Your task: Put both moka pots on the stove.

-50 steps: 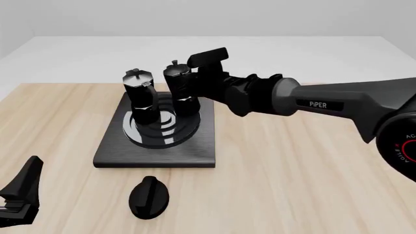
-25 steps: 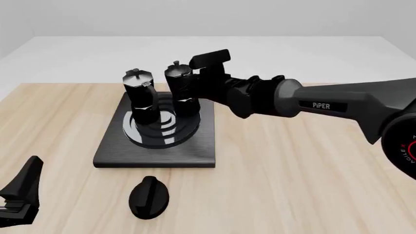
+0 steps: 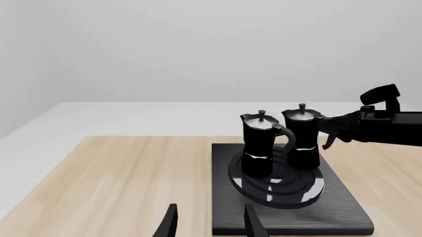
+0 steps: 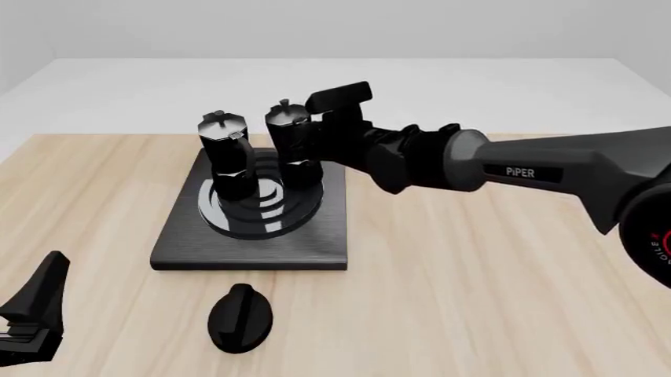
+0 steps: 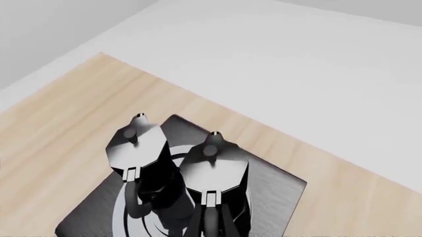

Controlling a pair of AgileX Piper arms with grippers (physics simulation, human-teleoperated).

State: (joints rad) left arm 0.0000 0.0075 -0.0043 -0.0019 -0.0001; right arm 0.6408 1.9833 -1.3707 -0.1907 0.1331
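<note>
At frame centre both pots (image 4: 285,149) stand upright on the stove (image 4: 251,236); my right gripper (image 4: 314,137) touches one, jaw state unclear.

Right gripper (image 4: 314,137) fingertips at the right side of the right moka pot (image 4: 291,145), left gripper (image 4: 31,314) cut off at lower left frame edge.

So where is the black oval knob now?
In the front view, the black oval knob lies on the wooden table, just in front of the dark grey square stove, toward the left arm's side.
</note>
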